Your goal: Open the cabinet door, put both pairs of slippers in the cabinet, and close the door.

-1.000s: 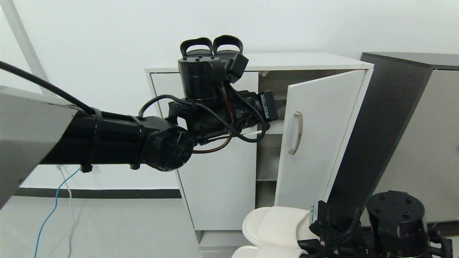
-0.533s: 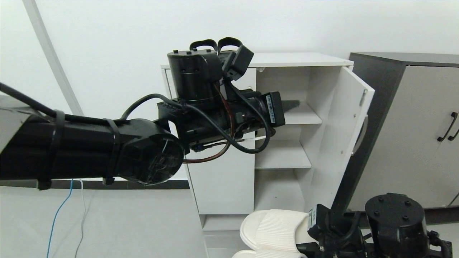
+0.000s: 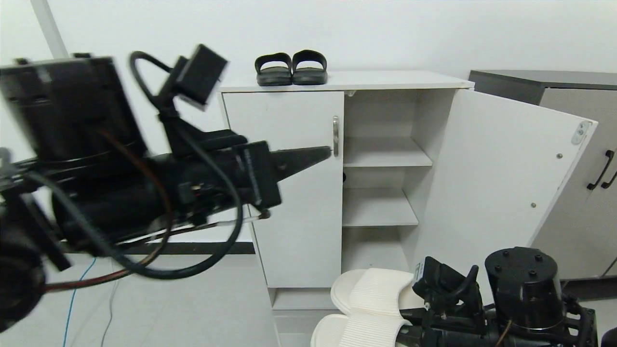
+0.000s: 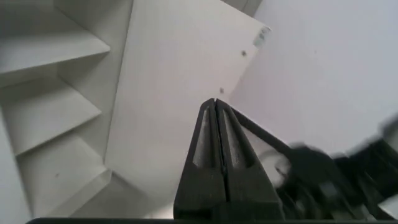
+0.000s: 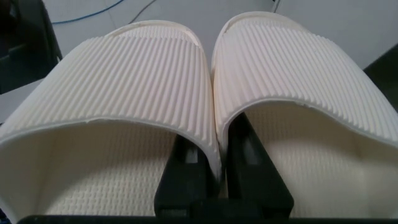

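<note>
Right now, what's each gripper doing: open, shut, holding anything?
Left gripper: shut, holding nothing.
Right gripper: shut on the white slippers, pinching their adjoining inner walls together.

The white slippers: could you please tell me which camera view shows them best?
The right wrist view: the white slippers sit close, side by side, inner walls pinched by the right gripper. The head view has them low, partly behind that arm. The left wrist view faces the cabinet door.

Upper centre: black rubber slide slippers atop white wooden cabinet. Right of shelves: open cabinet door. Bottom centre, before cabinet: white ribbed foam slippers.
</note>
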